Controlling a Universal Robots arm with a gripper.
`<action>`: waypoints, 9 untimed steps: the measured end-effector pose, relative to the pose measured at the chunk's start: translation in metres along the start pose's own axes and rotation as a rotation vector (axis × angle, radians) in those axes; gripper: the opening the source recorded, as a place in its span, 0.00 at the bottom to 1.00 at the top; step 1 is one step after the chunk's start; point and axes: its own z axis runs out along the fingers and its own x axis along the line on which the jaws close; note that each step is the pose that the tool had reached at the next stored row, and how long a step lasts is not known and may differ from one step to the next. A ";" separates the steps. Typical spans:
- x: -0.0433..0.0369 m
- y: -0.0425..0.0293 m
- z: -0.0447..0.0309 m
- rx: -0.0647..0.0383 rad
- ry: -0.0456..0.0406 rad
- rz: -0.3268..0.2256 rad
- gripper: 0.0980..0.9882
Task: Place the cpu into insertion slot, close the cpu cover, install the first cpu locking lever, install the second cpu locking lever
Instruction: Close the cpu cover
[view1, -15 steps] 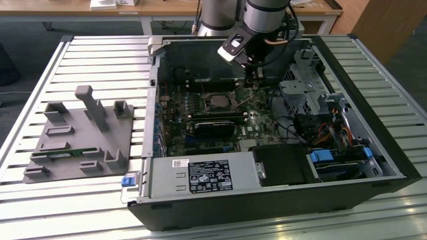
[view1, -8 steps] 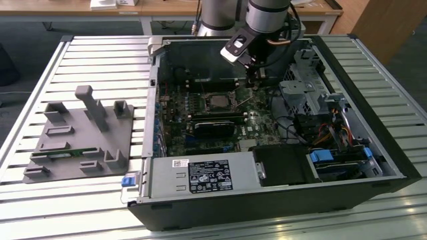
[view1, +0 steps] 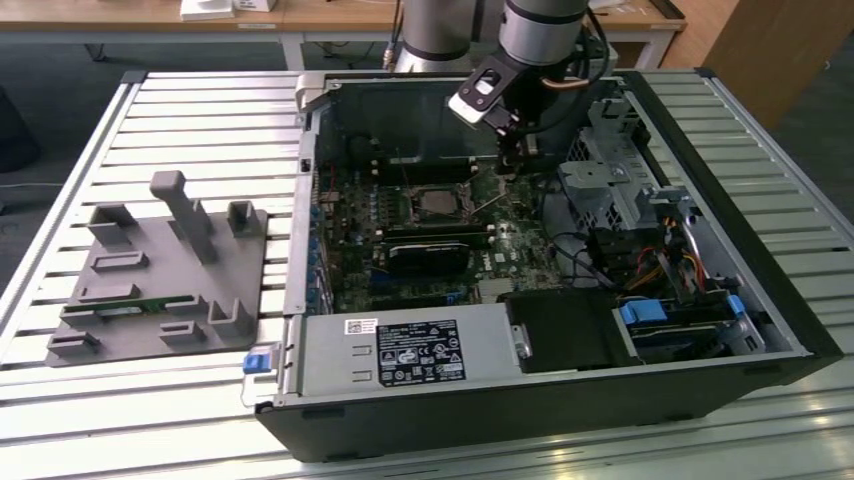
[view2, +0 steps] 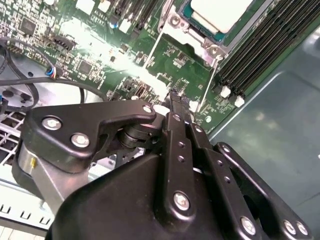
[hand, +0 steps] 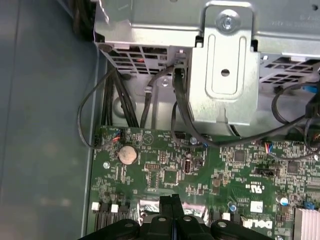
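A grey fixture block (view1: 154, 270) with upright posts lies at the exterior view's left, on the slatted metal table (view1: 747, 120). Beside it lies the open computer case (view1: 310, 130), its labelled power supply (view1: 400, 352) along the near edge. On the green motherboard (view1: 350, 235) the insertion slot (view1: 396, 200) sits near the middle. The cpu (view1: 434, 205) lies inside it with its pale silvery top facing up. A black card (view1: 427, 252) lies just in front of the slot.

In the second wrist view the cpu cover (view2: 205, 35) frames the chip. Two thin metal levers (view2: 153, 50) run from the socket's corners toward the arm; whether they are latched cannot be told. Long black memory slots (view2: 260, 40) lie alongside.

Further right in the exterior view, the gripper (view1: 511, 168) hangs low inside the case, just beyond the slot's far right corner. Its black fingers (hand: 167, 205) are pressed together with nothing visible between them, their tips close above the board. A coin battery (hand: 127, 155) and dark cables (hand: 107, 100) lie ahead of them. The silver drive cage (view1: 607, 185) stands at the right.
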 end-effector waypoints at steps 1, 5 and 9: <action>0.0000 0.0018 0.0002 0.000 0.0002 0.000 0.01; 0.0001 0.0078 0.0010 0.000 0.0001 0.000 0.01; 0.0000 0.0146 0.0015 0.000 0.0000 0.000 0.01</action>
